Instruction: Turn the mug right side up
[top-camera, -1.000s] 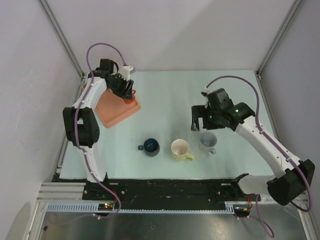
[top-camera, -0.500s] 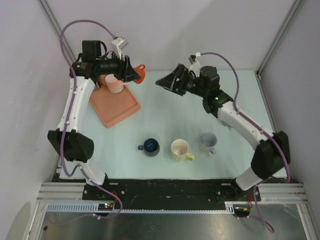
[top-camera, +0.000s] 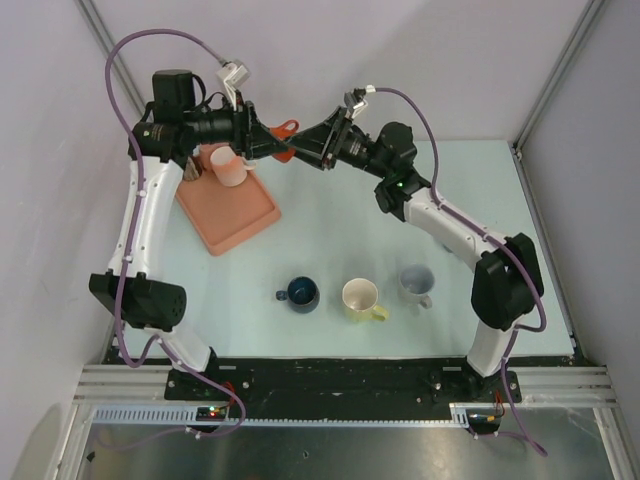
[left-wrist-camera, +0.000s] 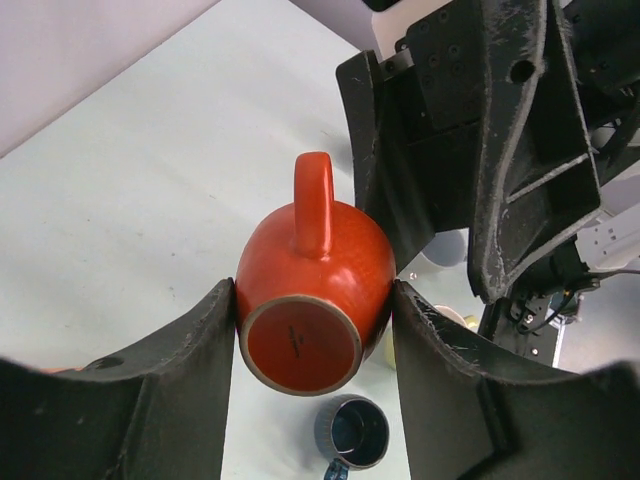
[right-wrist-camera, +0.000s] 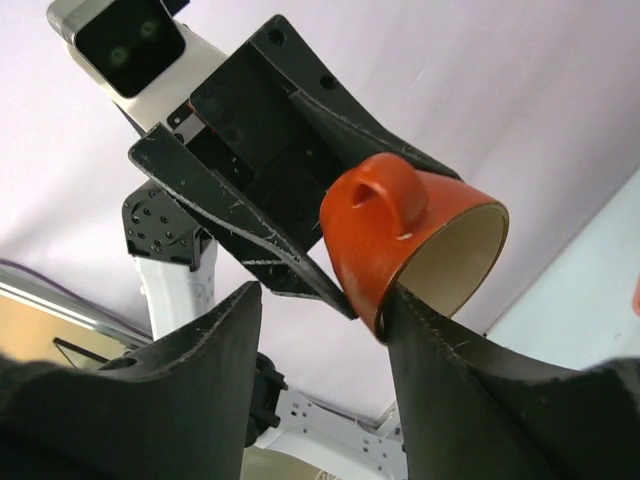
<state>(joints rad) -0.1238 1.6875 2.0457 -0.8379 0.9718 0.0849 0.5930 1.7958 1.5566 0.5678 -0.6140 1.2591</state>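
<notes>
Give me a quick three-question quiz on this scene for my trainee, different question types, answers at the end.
1. Which gripper clamps the orange mug in the air?
2. True or false: the navy mug, yellow mug and grey mug stand open side up on the table.
3. The pink cup sits: A on the tray; B on bare table; C inside the yellow mug.
Key: 1 the left gripper; 2 true; 3 A.

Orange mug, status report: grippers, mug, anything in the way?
Left gripper shut on orange mug, held aloft on its side. Right gripper straddling its rim end, grip unclear. No obstruction seen between them.
</notes>
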